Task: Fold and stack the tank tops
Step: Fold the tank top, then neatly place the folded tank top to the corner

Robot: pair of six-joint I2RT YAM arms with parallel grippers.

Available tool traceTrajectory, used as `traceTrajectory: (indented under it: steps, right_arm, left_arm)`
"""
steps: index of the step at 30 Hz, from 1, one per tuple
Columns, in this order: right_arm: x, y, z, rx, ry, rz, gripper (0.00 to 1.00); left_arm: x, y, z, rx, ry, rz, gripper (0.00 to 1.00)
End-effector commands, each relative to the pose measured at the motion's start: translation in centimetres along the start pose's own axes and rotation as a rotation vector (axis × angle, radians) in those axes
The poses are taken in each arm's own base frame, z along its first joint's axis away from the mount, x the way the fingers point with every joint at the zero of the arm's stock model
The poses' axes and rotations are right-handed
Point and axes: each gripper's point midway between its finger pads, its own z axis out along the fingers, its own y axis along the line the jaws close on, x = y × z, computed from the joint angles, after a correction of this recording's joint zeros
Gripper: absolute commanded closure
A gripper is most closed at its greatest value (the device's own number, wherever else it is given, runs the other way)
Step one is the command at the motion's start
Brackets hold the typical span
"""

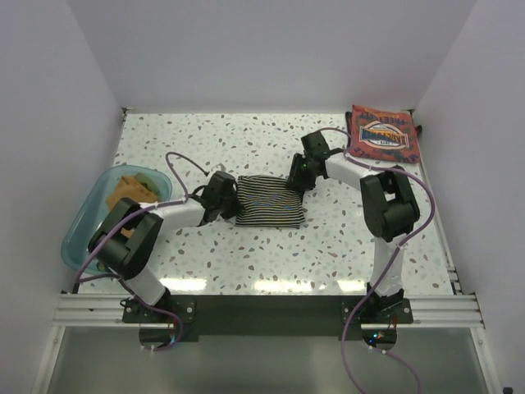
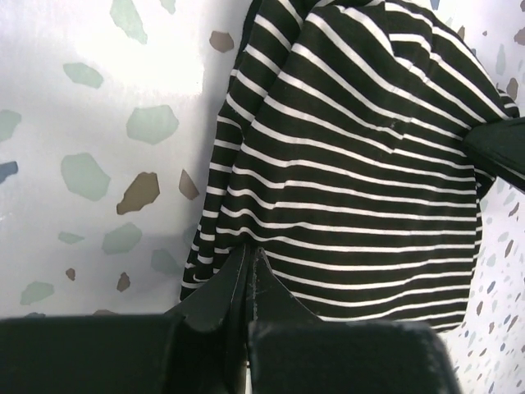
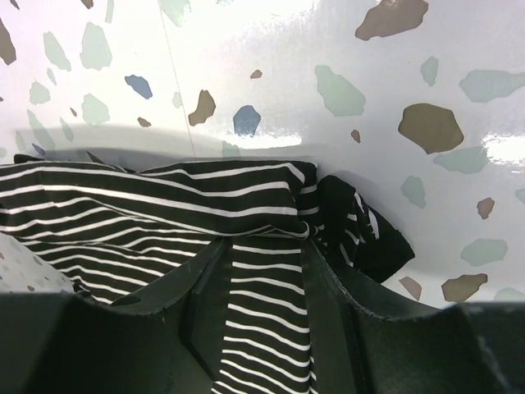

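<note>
Black top (image 1: 269, 201) with thin white stripes; rust-red top (image 1: 383, 134), blue-white graphic, far right corner; teal bin (image 1: 75, 236) holds seemingly mustard-orange cloth (image 1: 130, 189).

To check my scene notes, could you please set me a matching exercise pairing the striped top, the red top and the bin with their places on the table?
Things:
1 striped top
2 red top
3 bin

Places:
A far right corner
B left edge
C middle

Pairs: 1-C; 2-A; 3-B
</note>
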Motion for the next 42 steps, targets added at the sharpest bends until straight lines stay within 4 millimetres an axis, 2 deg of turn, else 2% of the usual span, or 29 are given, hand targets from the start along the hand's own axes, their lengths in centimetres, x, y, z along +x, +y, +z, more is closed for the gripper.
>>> traceTrajectory:
  steps: [1,2,4,5,6,7,9,10,13,14,17,22,23,27,34,40,41,42]
  right_arm:
    - [-1.4,1.2,-1.7,-0.029,-0.036,-0.025,0.56]
    - [-1.9,1.6,-2.7,-0.039,-0.055,-0.037,0.55]
    - [-2.4,1.3,-4.3,-0.007,-0.082,-0.055,0.52]
    - [-2.5,0.9,-5.1,0.014,-0.098,-0.071,0.44]
    - [-3.0,0.8,-6.6,0.028,-0.133,-0.077,0.40]
    - [-2.1,-0.4,-6.8,0.058,-0.121,-0.085,0.37]
    - [-1.8,-0.5,-8.0,0.024,-0.138,-0.093,0.32]
    - [-0.5,-1.5,-7.8,0.037,-0.112,-0.092,0.31]
    - [1.1,-3.0,-8.0,0.035,-0.125,-0.109,0.22]
    - [1.7,-2.5,-7.8,-0.011,-0.113,-0.115,0.18]
    - [3.6,-2.1,-6.4,-0.090,-0.038,-0.149,0.16]
    - [4.4,-1.7,-4.0,-0.190,-0.010,-0.154,0.13]
    - [4.3,-1.3,-4.0,-0.213,-0.013,-0.154,0.13]
    - [5.1,-0.8,-3.0,-0.267,0.019,-0.137,0.12]
    - [8.1,-1.6,-2.7,-0.292,0.067,-0.087,0.19]
    - [9.9,-2.1,-1.8,-0.298,0.124,-0.055,0.40]
    - [9.9,-2.2,-1.6,-0.290,0.124,-0.056,0.49]
    - [9.8,-2.6,-1.5,-0.275,0.122,-0.052,0.53]
  left_arm:
    - [2.3,1.1,-0.8,-0.024,0.056,0.010,1.00]
    - [2.0,0.9,-0.9,-0.017,0.049,0.013,1.00]
    - [1.5,0.5,-1.2,-0.015,0.034,0.017,1.00]
    - [1.4,0.5,-1.3,-0.022,0.036,0.026,1.00]
    - [1.4,0.6,-1.3,-0.026,0.037,0.028,1.00]
    - [1.4,0.5,-1.3,-0.023,0.038,0.028,1.00]
    - [1.5,0.5,-1.2,-0.019,0.041,0.030,1.00]
    - [1.6,0.4,-1.2,-0.016,0.045,0.029,1.00]
    - [1.8,0.6,-1.1,-0.019,0.051,0.033,1.00]
    - [1.8,0.6,-1.1,-0.018,0.052,0.034,1.00]
    - [1.9,0.7,-1.0,-0.017,0.056,0.042,1.00]
    - [2.3,0.8,-0.6,-0.016,0.070,0.044,1.00]
    - [2.4,0.9,-0.5,-0.017,0.074,0.044,1.00]
    - [2.9,1.3,-0.2,-0.025,0.089,0.046,1.00]
    - [3.0,1.1,0.3,-0.007,0.090,0.046,1.00]
    - [3.5,0.8,0.4,0.012,0.113,0.039,1.00]
    - [3.6,0.8,0.5,0.012,0.116,0.041,1.00]
    - [3.6,0.8,0.4,0.012,0.116,0.040,1.00]
